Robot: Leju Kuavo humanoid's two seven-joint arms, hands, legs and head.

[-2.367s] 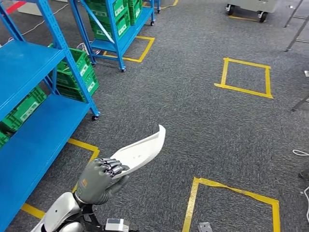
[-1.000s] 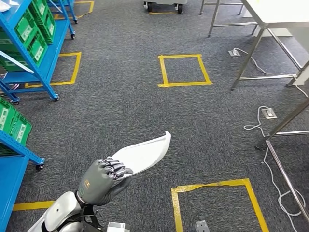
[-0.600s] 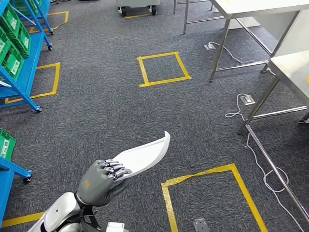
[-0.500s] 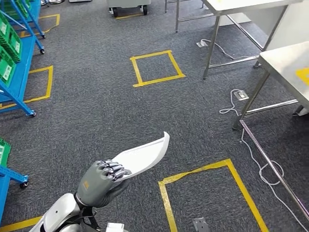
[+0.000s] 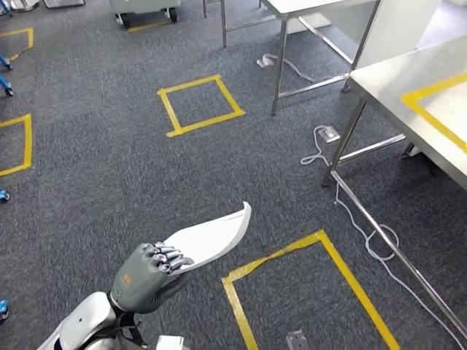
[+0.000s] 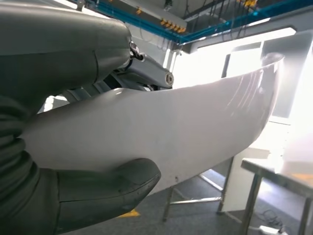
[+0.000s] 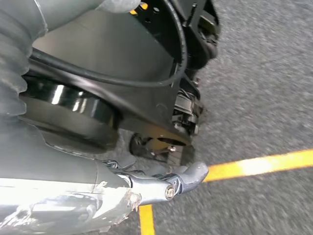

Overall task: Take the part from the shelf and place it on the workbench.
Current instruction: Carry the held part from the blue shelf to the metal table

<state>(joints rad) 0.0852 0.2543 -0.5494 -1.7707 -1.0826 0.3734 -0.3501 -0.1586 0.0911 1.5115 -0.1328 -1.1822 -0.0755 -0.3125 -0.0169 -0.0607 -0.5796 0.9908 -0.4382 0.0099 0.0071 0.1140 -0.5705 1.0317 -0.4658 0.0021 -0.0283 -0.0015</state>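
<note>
The part is a long, curved white shell with an upturned tip. My left hand grips it at its near end, fingers over the top edge, and holds it above the grey carpet at the lower left of the head view. In the left wrist view the part lies across my left hand, with the thumb pressed under it. The workbench, a grey steel table with yellow tape on top, stands at the right, well apart from the part. My right hand hangs over the carpet, a finger straight out, holding nothing.
A second table stands at the back. A white cable loops on the floor beside the workbench's lower rail. Yellow tape squares mark the carpet. A wheeled cart is at the far back.
The camera has swung to the right: the blue shelves have slid out on the left and the workbench has come in on the right. My left hand keeps the same hold on the part.
</note>
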